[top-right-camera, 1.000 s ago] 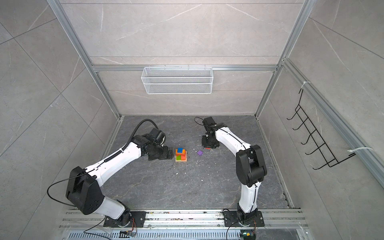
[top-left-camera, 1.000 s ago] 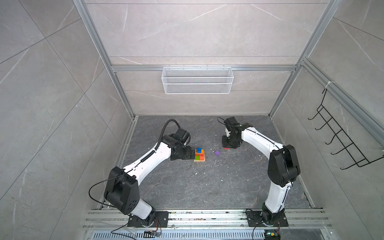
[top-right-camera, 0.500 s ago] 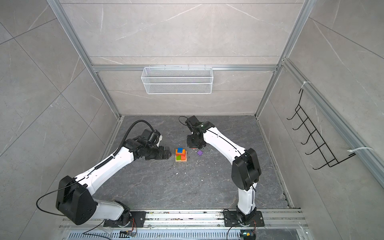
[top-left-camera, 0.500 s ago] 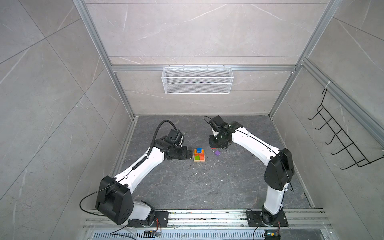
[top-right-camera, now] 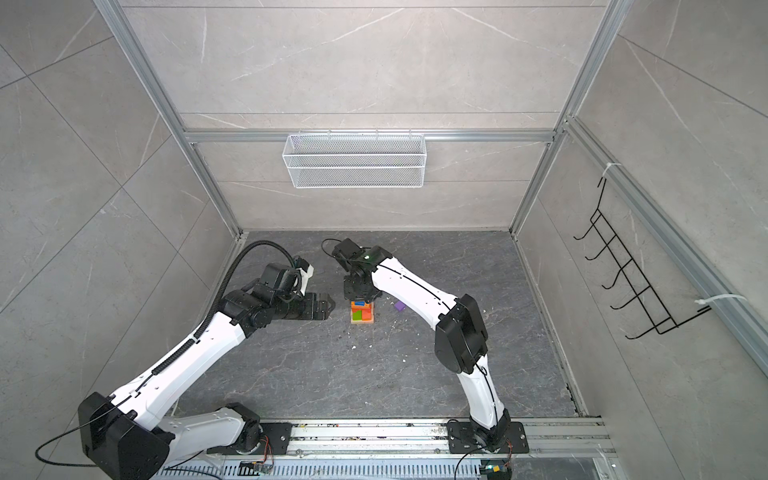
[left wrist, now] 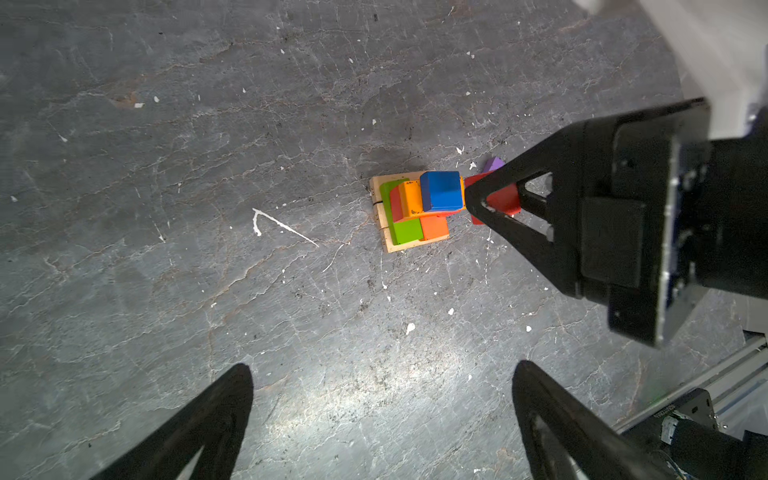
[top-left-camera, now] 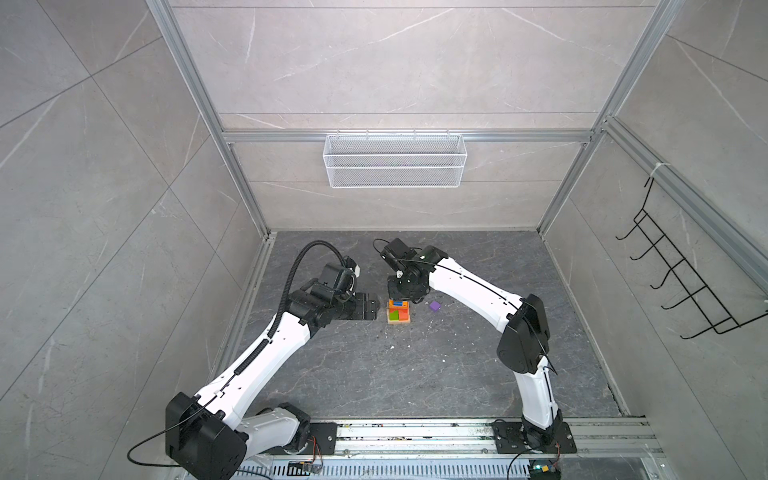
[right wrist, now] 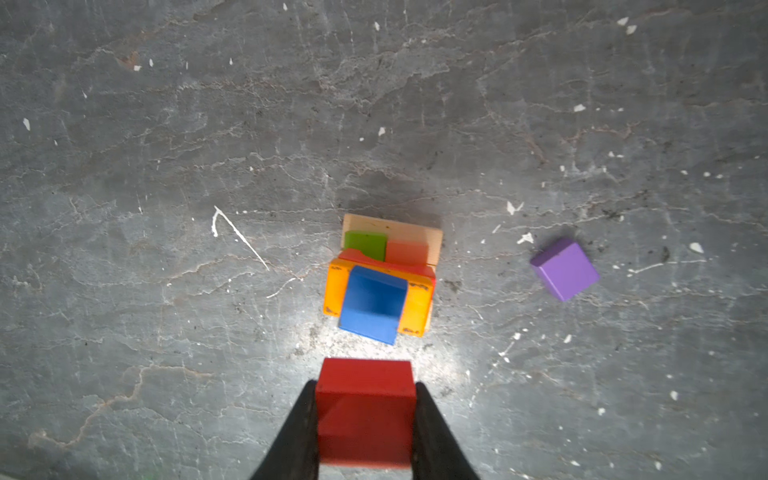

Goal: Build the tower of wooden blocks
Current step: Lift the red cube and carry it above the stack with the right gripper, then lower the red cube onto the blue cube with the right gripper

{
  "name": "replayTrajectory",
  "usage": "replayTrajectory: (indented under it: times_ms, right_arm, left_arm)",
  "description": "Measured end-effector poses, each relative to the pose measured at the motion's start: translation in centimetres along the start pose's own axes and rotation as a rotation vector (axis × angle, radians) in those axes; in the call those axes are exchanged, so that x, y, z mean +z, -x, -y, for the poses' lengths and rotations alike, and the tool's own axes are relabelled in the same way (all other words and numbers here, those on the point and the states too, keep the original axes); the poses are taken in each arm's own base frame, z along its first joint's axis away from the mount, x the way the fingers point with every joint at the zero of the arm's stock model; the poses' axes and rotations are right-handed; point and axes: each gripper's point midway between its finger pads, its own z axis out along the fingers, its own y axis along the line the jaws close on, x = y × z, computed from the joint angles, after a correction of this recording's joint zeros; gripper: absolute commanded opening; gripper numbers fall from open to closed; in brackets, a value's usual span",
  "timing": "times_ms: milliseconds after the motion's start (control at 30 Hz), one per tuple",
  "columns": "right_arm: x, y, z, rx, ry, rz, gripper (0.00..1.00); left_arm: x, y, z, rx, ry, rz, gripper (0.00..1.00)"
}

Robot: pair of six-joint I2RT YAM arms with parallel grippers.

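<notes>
**Red Block Held Beside Part-Built Tower**

Along the bottom edge of both top views, bolted to a metal rail: two white arms, bending inward over a dark stone floor. At mid-frame, left of centre: the left gripper, spread wide and empty, raised and tilted down, to the left of the wood block tower without touching it. At centre, standing on the floor: that tower, built of tan base bars, green and orange-red slabs, an orange piece and a blue block topmost. Just behind it, slightly higher in the frame: the right gripper, pointing down and clamped on a red block, carried clear of the floor beside the blue block; contact between the two not discernible. Right of the tower, near it but apart, loose on the floor: a purple cube. Farther back, at upper centre, hung on the rear wall: a white wire basket. Toward the right edge, fixed to the side wall: a black hook rack.
</notes>
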Motion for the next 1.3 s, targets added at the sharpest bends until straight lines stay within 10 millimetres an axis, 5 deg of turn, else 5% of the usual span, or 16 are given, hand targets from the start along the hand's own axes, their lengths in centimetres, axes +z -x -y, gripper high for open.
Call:
replayTrajectory:
  times_ms: [367,700,1300]
  right_arm:
    - [0.6,0.1,-0.1,0.113,-0.022,0.012,0.00]
    - [2.7,-0.3,0.3,0.133,-0.062,-0.008,0.00]
    - [2.9,0.5,0.0,0.137,-0.068,0.011,0.01]
  left_arm:
    - [-1.7,0.1,-0.4,0.003,0.017,0.038,1.00]
    - [-1.7,0.1,-0.4,0.003,0.016,0.038,1.00]
    - [-1.4,-0.6,-0.6,0.002,0.020,0.024,1.00]
